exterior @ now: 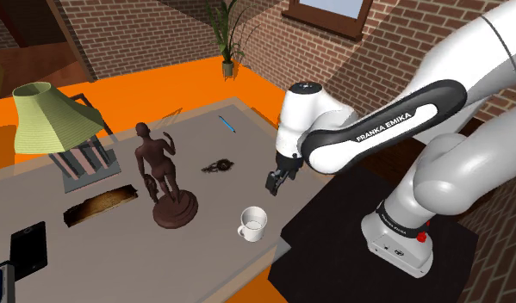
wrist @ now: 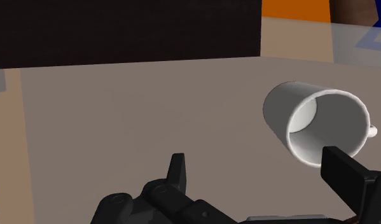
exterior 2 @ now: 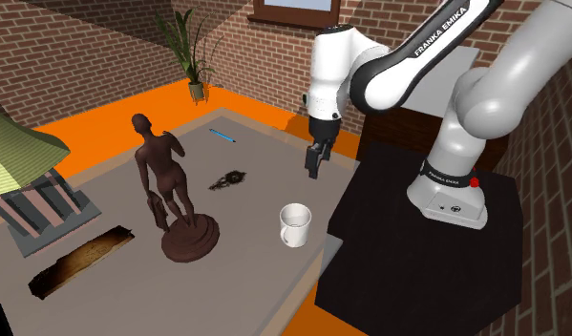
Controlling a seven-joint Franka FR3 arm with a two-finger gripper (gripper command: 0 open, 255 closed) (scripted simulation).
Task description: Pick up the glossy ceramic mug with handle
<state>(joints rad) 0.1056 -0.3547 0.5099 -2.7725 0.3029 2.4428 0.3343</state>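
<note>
Mug (exterior: 252,223) stands upright on table (exterior: 195,138), below my gripper (exterior: 276,181) and apart from it, off toward one finger. Figurine (exterior: 164,181) stands on same table beyond mug, farther from my jaws.

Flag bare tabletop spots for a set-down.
Bare: the table between white mug and small dark ornament, below the hand; also between blue pen and statue. Crowded: lamp, dark plank, statue.

A dark brown figurine (exterior: 161,176) is seen upright on a round base on the grey worktop (exterior: 195,138). A green-shaded lamp (exterior: 45,116) is placed towards the shoulder view's left. A flat brown slab (exterior: 98,205) lies near the figurine. A blue pen (exterior: 226,124) and a potted plant (exterior: 227,39) are noted farther back.
</note>
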